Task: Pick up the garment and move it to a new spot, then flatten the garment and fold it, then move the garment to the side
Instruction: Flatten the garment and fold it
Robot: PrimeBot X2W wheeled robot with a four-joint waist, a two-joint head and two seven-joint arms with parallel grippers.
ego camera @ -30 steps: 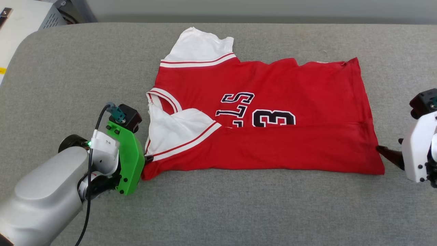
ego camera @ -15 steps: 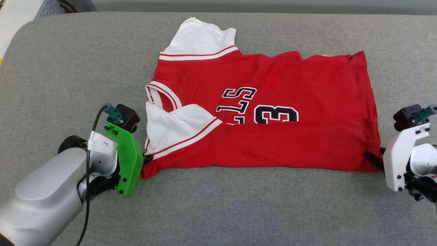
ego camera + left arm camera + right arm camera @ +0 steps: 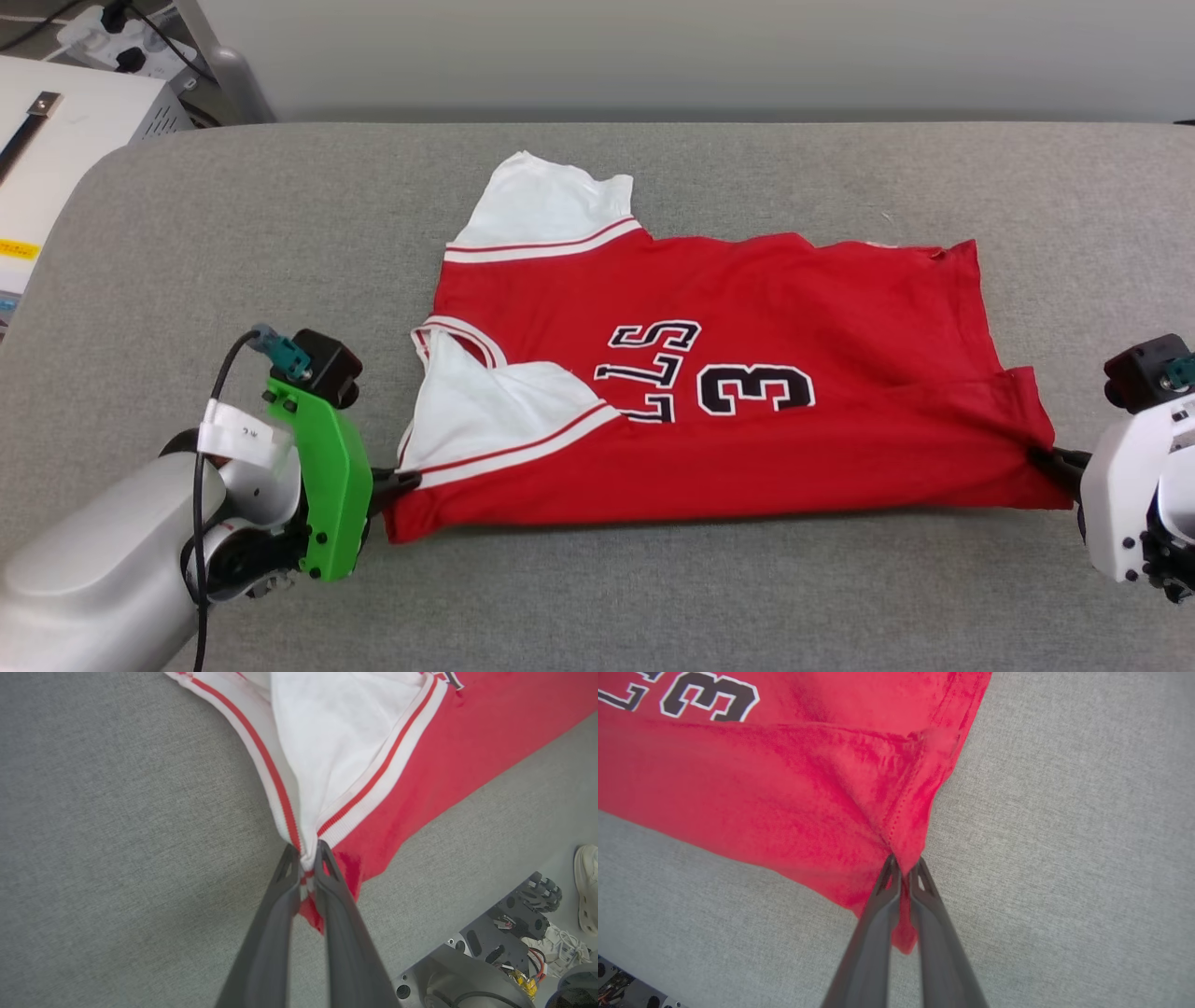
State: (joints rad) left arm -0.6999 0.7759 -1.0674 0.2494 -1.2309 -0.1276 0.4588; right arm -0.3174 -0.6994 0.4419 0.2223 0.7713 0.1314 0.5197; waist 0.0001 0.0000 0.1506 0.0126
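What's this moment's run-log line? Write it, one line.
phase: folding | left tool: shut on garment, sleeve-end near corner | right tool: shut on garment, hem-end near corner | garment: near edge folded over, on grey surface

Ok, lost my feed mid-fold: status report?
Left hand shut on jersey sleeve-side corner. Right hand shut on hem corner. Near edge folded over, on grey cushion. Nothing in the way.
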